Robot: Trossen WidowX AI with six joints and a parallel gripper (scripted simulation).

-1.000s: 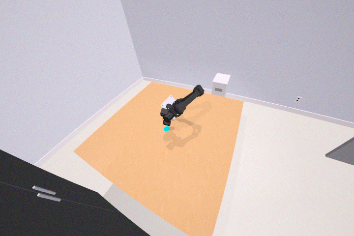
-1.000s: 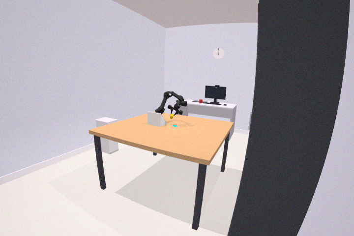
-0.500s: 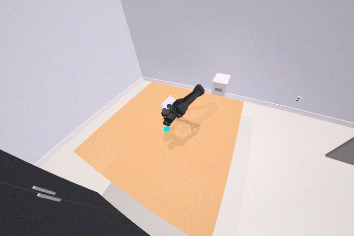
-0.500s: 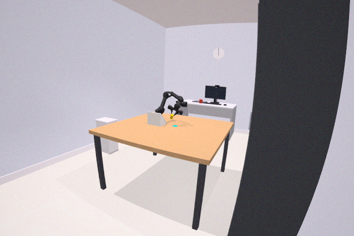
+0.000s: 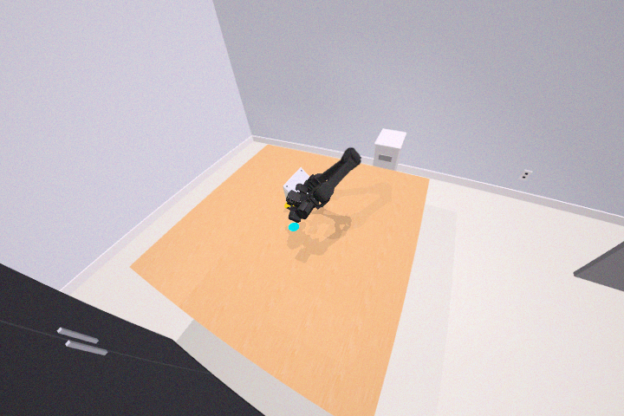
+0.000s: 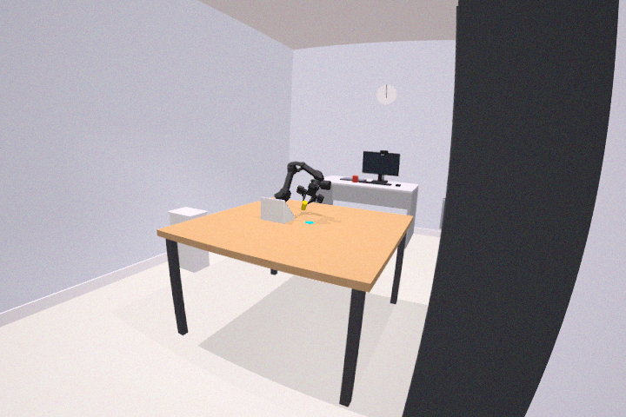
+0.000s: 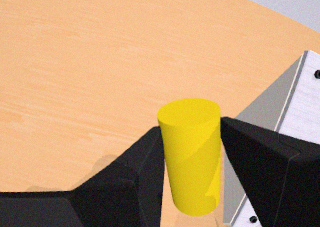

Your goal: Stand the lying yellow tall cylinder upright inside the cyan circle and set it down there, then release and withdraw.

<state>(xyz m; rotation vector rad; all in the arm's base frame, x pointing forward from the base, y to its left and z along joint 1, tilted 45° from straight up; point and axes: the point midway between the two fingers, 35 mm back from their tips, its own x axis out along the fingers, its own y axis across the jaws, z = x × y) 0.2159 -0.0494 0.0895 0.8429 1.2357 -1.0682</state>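
Room: pale, bluish-grey walls stood around a light floor; in the exterior view a round wall clock hung above the middle, right of centre.
Table: a wood-coloured tabletop on dark legs filled the centre of the top and exterior views.
Background desk: a white desk bore a dark monitor and a small red object, right of centre in the exterior view.
Side unit: a white box-shaped cabinet stood by the wall, at upper right of centre in the top view and at left in the exterior view.
Arm: the black six-joint arm arched above the table, its gripper angled downward.
Gripper state: the two dark fingers were closed on the cylinder, one on each side.
Yellow tall cylinder: the cylinder was held slightly tilted, at lower centre of the wrist view; in the exterior view it appeared raised above the tabletop.
Cyan circle: the flat disc-shaped mark lay near the cylinder, below it in the top and exterior views.
White panelled block: a slant-sided block stood near the cylinder, at right in the wrist view.
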